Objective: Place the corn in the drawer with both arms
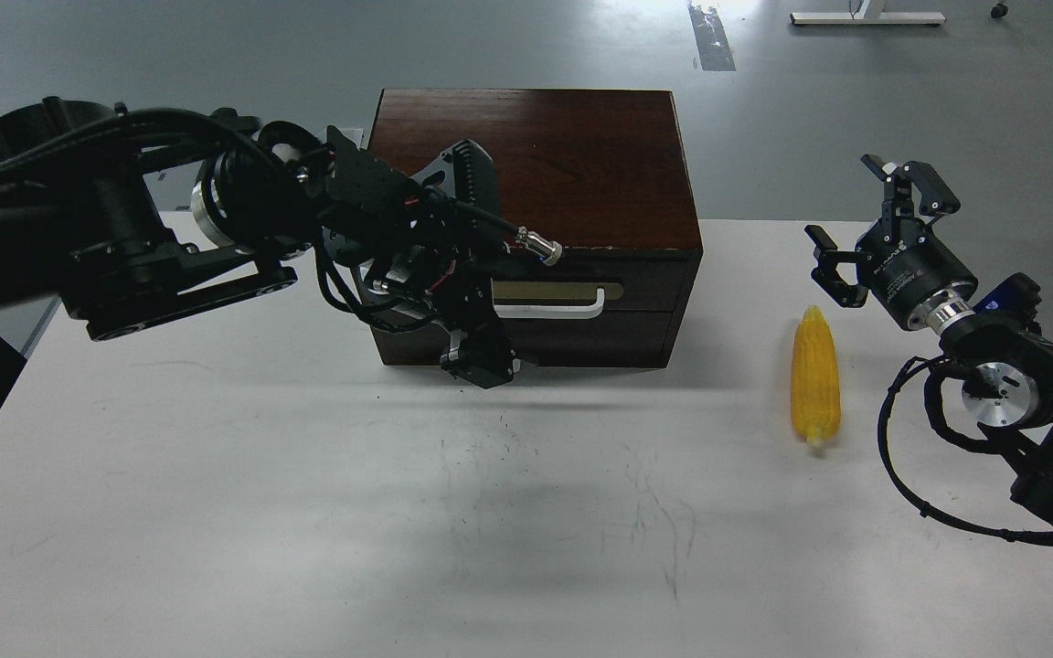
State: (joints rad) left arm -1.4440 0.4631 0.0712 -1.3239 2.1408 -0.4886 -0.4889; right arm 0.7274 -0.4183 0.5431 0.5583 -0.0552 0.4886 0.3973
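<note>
The yellow corn [814,382] lies on the white table [216,512], right of the cabinet, tip pointing away from me. The drawer [641,291] is shut in the dark cabinet's front; its white handle [572,309] shows only at the right end, the rest is hidden by my left arm. My left gripper [481,359] hangs in front of the cabinet's lower left front, pointing down at the table; its fingers are dark and cannot be told apart. My right gripper [872,228] is open and empty, just beyond and to the right of the corn's tip.
The dark wooden cabinet top [563,155] stands at the table's far middle. My left arm's cable plug [540,247] sticks out across the drawer front. Grey floor lies beyond the table's far edge.
</note>
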